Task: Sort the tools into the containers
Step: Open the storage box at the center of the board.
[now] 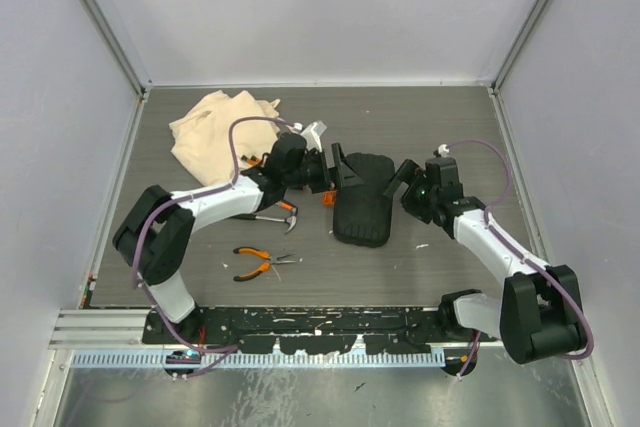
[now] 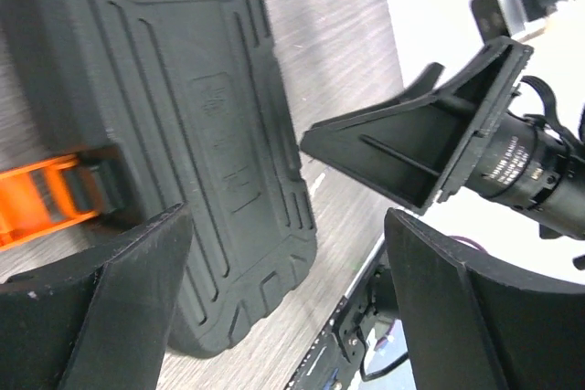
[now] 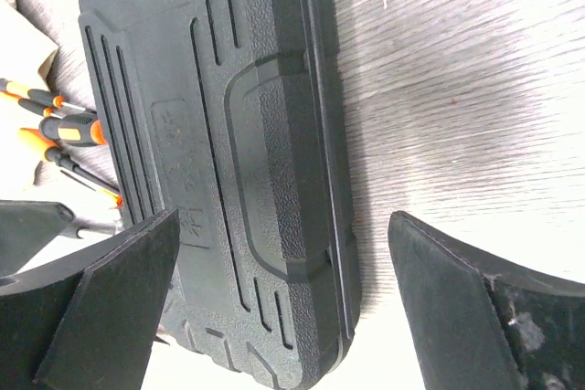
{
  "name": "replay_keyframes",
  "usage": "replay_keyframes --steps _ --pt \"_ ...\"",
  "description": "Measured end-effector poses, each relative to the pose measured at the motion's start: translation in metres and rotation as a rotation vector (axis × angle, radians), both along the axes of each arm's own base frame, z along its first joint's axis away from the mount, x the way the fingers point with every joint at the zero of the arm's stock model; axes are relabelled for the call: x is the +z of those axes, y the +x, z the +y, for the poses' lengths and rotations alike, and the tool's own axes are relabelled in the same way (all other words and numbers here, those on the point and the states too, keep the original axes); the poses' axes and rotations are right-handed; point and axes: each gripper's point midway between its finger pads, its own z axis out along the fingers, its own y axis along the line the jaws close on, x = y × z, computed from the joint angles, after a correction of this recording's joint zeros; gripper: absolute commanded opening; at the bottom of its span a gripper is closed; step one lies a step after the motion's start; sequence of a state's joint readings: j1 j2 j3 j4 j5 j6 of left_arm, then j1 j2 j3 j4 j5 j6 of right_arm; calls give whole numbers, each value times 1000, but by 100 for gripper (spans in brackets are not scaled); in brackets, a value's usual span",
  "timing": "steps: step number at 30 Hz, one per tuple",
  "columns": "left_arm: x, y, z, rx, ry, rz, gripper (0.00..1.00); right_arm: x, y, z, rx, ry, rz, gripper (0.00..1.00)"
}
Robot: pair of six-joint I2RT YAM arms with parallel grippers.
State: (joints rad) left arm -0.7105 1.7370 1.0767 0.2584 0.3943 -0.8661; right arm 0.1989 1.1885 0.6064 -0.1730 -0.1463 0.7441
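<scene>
The closed black tool case (image 1: 362,205) lies mid-table, its orange latch (image 1: 327,199) on its left side. My left gripper (image 1: 337,171) is open and empty at the case's upper left. In the left wrist view it (image 2: 292,308) hovers over the case (image 2: 183,134) beside the latch (image 2: 46,198). My right gripper (image 1: 404,181) is open and empty at the case's right edge. In the right wrist view it (image 3: 283,308) straddles the case's (image 3: 238,162) rim. The pliers (image 1: 262,262) lie front left. The hammer (image 1: 277,216) lies partly under the left arm. Screwdrivers (image 3: 64,125) lie left of the case, by the beige cloth.
The beige cloth bag (image 1: 215,125) lies crumpled at the back left, behind the left arm. The two grippers are close to each other across the case. White walls enclose the table on three sides, and the arm bases' rail (image 1: 300,322) runs along the near edge.
</scene>
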Motion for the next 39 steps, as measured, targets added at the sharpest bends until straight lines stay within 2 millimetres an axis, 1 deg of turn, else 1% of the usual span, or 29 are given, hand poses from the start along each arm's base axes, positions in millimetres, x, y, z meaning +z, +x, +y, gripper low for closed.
replay_keyframes --steps 2,3,5,6,7,9,10,12,14,17,21,24,26,29,32,34,39 --pt "1 4 10 31 34 -15 87 3 0 -5 -2 -32 -6 100" --pt "4 7 19 52 50 -29 87 5 1 -6 -1 -46 -9 100" --pt "9 12 34 93 69 -43 83 9 3 -9 -4 -81 -15 100" --pt "13 13 46 119 85 -55 80 12 5 -12 -13 -107 -19 100" --pt "14 17 52 136 89 -57 79 15 5 -8 -2 -118 -22 100" --pt "14 28 73 194 119 -62 75 23 7 -2 12 -153 -33 100" --pt "12 32 84 220 138 -59 72 29 9 3 23 -166 -44 100" --pt "3 37 98 253 171 -41 68 40 14 12 41 -185 -67 100" --pt "-12 39 108 266 208 -12 64 49 18 20 52 -195 -87 100" --pt "-39 34 109 249 257 46 63 49 19 24 59 -209 -87 100" --pt "-79 25 111 219 324 142 60 35 13 29 83 -237 -44 100" --pt "-97 20 110 199 347 190 58 27 8 38 118 -261 -13 100" --pt "-102 20 109 189 350 206 57 27 8 47 137 -279 -6 100" --pt "-104 22 104 178 343 216 56 31 17 59 147 -323 -10 100" --pt "-106 25 99 167 330 226 55 32 25 65 141 -363 -15 100" --pt "-107 25 97 162 325 229 55 28 27 66 137 -396 1 100" --pt "-105 25 95 155 315 230 53 6 31 58 116 -502 66 100"
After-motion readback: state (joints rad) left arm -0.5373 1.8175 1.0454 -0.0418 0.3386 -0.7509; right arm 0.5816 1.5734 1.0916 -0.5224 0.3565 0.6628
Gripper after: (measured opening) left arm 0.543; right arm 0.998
